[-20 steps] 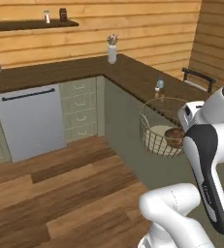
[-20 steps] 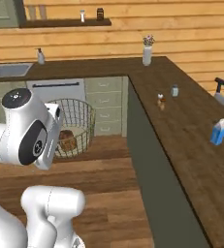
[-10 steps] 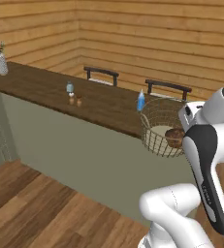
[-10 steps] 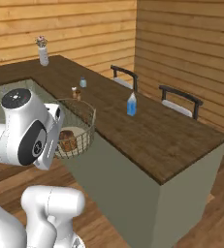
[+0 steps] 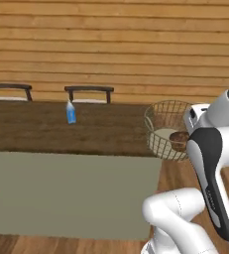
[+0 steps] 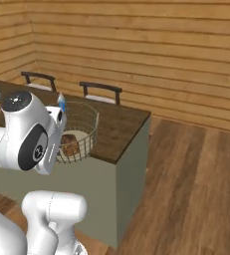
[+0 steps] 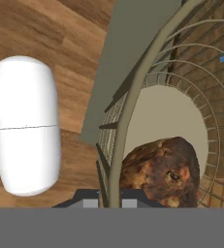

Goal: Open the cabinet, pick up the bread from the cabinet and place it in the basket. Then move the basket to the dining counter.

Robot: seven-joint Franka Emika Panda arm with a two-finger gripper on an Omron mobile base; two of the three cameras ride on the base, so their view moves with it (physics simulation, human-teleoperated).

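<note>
The dining counter [image 5: 56, 129] stretches long and dark across the room, wood-grained on top with a flat pale olive front, its long axis running away to the left of the robot. Its near end stands just beside the basket [image 5: 166, 130], which hangs in the air at about tabletop height, apparently off the corner, not over the wood; from the right base view the basket [image 6: 79, 130] overlaps the counter's [image 6: 121, 124] top, so I cannot tell whether any of it is above the surface yet. My judgement is that the coming move is a short carry toward the counter, then a lowering onto bare top.

The basket is a round bowl of thin pale wire mesh with a flared rim, light and open, easy to see through. The gripper [image 7: 109, 202] is clamped on that rim, one finger on each side of the wire, at the side of the basket nearest the arm.

A small blue bottle [image 5: 71, 113] stands farther along the counter, well apart from the basket.

The bread [image 7: 163, 170] lies inside on the basket's pale floor, a rough, crusty orange-brown lump, close under the gripped rim.
</note>
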